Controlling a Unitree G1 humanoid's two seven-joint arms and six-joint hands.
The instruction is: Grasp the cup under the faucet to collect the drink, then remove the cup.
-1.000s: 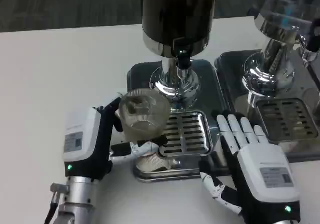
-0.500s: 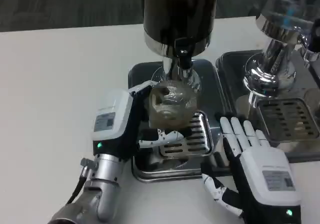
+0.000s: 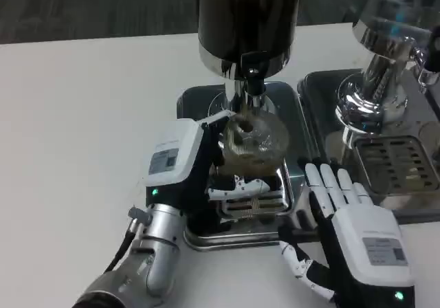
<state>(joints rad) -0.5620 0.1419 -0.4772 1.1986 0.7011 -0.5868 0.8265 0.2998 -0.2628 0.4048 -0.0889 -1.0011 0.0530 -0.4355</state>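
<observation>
Cup [image 3: 253, 141]: upright in the left hand [image 3: 180, 165] fingers, mouth right below the faucet [image 3: 251, 81].
Right hand [image 3: 359, 234]: fingers spread, holding nothing, waiting.

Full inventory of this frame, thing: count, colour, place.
cup: 1, clear, held under the faucet over the drip grille
faucet: 1, black and chrome, below the dark dispenser
dark dispenser: 1, top centre
drip grille: 1, metal, on the left tray
second dispenser: 1, chrome, top right, with its own grille
table: 1, white
left hand: 1, grips the cup
right hand: 1, fingers spread, right of the tray
</observation>
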